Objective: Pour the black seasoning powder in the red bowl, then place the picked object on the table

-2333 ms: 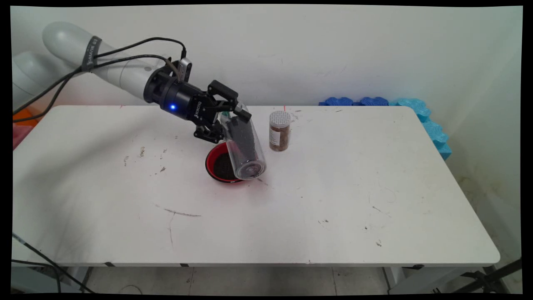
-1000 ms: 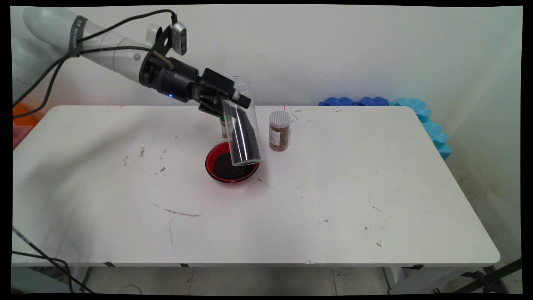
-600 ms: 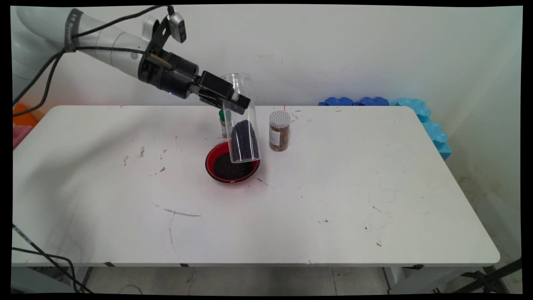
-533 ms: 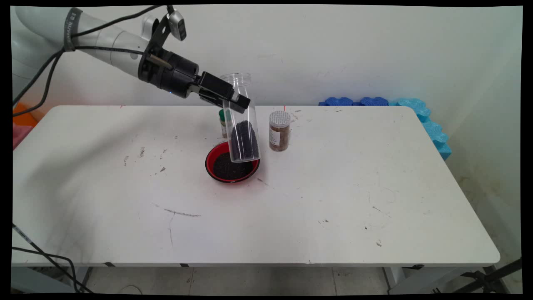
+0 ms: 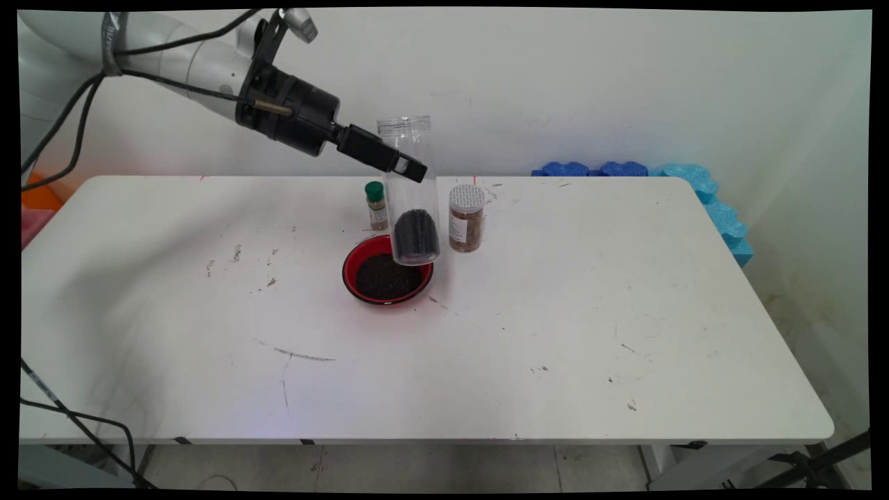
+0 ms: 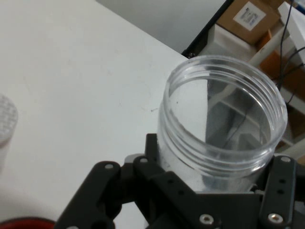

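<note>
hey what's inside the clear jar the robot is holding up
Dark grains fill the bottom part of the jar; the upper part is empty and its mouth is open. The hand grips it across the upper part, covering a strip of the wall there.

Robot test lab or workshop room. Indicated by scuffed white folding desk (image 5: 625,292) against bare white wall (image 5: 590,90), blue foam pads (image 5: 701,191) stacked at far corner, loose black cables (image 5: 76,423), cardboard boxes (image 6: 248,16) on shelving.
</note>
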